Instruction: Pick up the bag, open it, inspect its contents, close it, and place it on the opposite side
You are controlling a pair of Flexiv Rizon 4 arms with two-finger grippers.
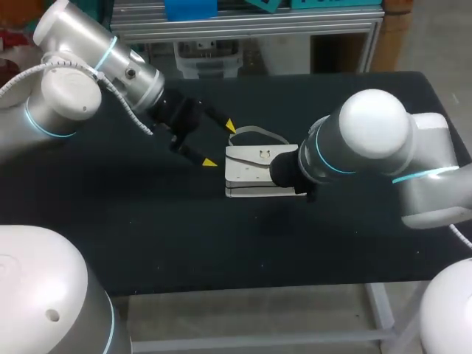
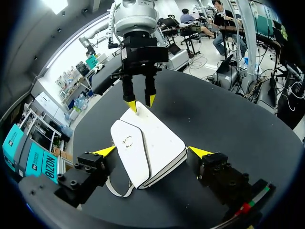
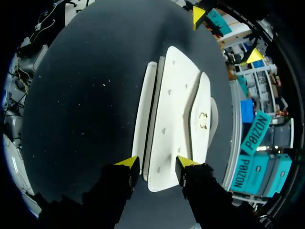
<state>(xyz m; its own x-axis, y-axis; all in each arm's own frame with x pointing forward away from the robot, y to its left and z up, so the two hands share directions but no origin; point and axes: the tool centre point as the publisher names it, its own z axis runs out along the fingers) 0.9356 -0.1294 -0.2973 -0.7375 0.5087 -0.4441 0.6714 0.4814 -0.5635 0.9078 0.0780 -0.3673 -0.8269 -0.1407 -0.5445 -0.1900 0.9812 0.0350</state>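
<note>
bag (image 1: 247, 173), white, is seen lying flat near the middle of the black table (image 1: 147, 221), flap side up. its strap (image 1: 259, 133) is looped out past the far edge and partly cut off behind the bag. left gripper (image 1: 220, 144) is held just beside the bag's left end, its 2 fingers spread wide. from its wrist view the bag is framed between the tips; contact cannot be made out. right gripper (image 3: 156, 163) is hidden under its own wrist in the head view. in the wrist views its 2 fingers are seen part spread over the bag's other end, nothing pinched; touch cannot be judged.
</note>
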